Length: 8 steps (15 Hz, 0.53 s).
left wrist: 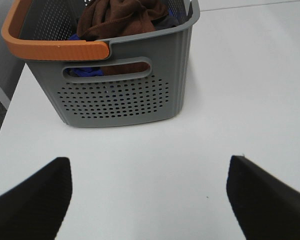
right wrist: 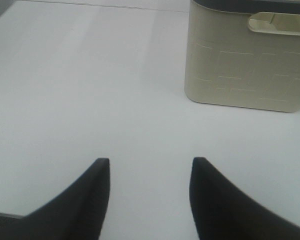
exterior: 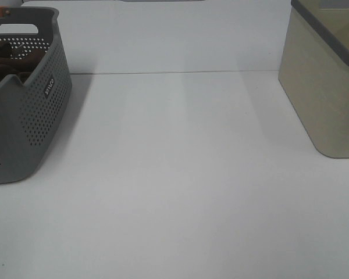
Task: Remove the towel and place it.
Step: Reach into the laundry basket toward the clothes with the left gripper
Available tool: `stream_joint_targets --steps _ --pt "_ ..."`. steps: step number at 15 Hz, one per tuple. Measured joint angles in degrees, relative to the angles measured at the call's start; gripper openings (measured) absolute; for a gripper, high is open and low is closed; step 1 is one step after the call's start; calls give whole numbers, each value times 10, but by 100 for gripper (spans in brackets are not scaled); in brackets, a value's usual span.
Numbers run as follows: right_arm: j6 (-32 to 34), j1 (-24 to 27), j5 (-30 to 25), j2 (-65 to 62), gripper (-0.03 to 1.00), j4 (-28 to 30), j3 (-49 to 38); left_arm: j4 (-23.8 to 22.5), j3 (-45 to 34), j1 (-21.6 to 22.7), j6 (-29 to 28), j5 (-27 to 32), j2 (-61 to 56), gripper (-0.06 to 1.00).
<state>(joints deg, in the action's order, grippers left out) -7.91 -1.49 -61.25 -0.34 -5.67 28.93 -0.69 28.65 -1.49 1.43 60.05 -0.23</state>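
The dark brown towel (left wrist: 122, 16) lies bunched inside a grey perforated basket (left wrist: 115, 95), on top of a blue cloth (left wrist: 85, 72) that shows through the handle slot. In the high view the basket (exterior: 29, 110) stands at the far left with a bit of brown towel (exterior: 6, 58) visible inside. My left gripper (left wrist: 149, 200) is open above bare table, a short way in front of the basket, holding nothing. My right gripper (right wrist: 150, 195) is open over bare table, apart from the beige bin, with nothing between its fingers. Neither arm shows in the high view.
A beige bin (exterior: 326, 87) with a dark rim stands at the far right, also seen in the right wrist view (right wrist: 245, 65). The basket has an orange handle (left wrist: 50, 47). White table (exterior: 174, 174) spreads between basket and bin. The table's edge lies close beside the basket (left wrist: 10, 100).
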Motion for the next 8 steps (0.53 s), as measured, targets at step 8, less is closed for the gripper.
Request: stream_joint_targets --steps 8 --pt "0 0 0 0 48 0 0 0 0 0 0 0 0 80"
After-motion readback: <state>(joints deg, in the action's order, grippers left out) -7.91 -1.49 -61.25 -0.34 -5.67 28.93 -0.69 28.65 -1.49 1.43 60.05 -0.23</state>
